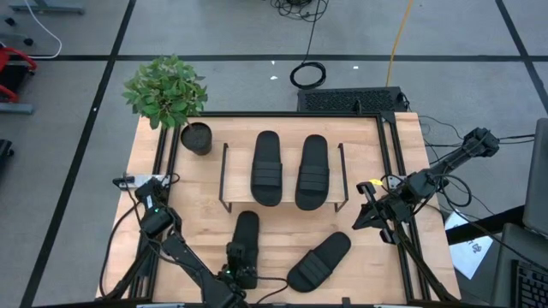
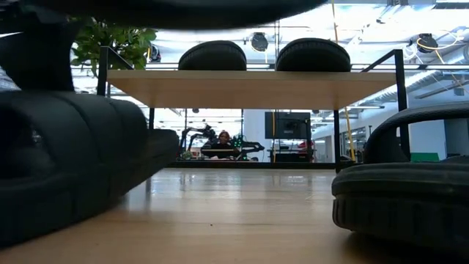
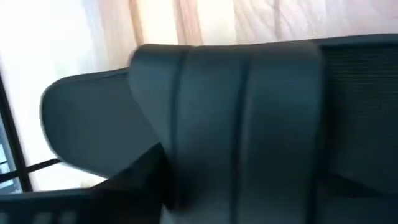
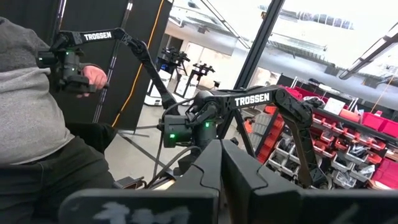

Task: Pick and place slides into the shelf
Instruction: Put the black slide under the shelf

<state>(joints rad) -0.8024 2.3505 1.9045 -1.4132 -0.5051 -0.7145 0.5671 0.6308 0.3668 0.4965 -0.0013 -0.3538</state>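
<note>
We count four slides. Two lie side by side on the shelf (image 1: 282,203) top board: one (image 1: 267,168) toward the left, one (image 1: 312,171) toward the right, both lengthwise front to back. The low view shows their rounded ends above the board.

A third slide (image 1: 245,239) lies on the table (image 1: 402,162) in front of the shelf, left of centre. The left gripper (image 1: 241,272) sits at its near end; its wrist view is filled by the ribbed strap (image 3: 242,118). Its fingers are partly open; whether they are closing, we cannot tell.

A fourth slide (image 1: 319,261) lies angled on the table, right of the third.

The right gripper (image 1: 366,216) hangs at the table's right edge, beside the shelf, fingers pressed together, holding nothing.

A potted plant (image 1: 168,94) stands at the far left corner.
</note>
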